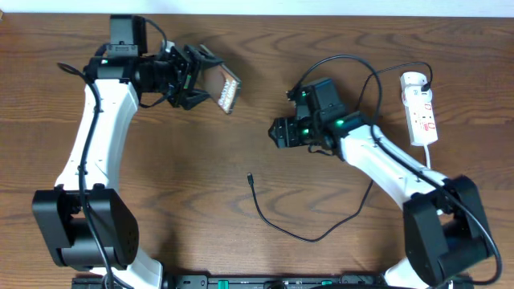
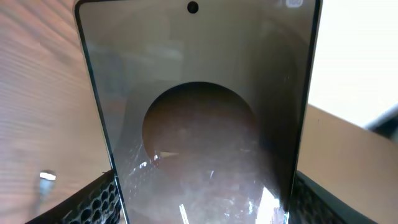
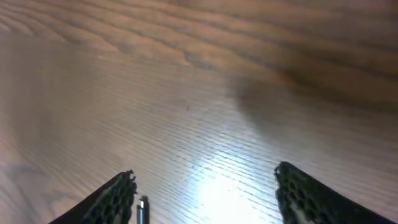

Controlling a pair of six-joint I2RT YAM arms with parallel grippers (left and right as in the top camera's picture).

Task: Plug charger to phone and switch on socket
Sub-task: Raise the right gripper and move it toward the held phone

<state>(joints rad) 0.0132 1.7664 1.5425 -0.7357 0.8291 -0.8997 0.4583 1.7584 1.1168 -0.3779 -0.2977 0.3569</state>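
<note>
Glossy grey-brown flat phone [image 1: 227,90] is pinched in my left gripper [image 1: 209,78], tilted. My right gripper [image 3: 205,179] is spread, empty, near the thin black charger cable [image 1: 281,230]. I'd grab close behind its tip [image 3: 142,210].

We see a brown wooden table [image 1: 241,120] with fine wavy grain filling nearly every view, a pale bright strip [image 1: 321,6] beyond its far edge, wall or floor we cannot tell, and a soft white glare [image 3: 217,186] of reflected light on the wood.
</note>
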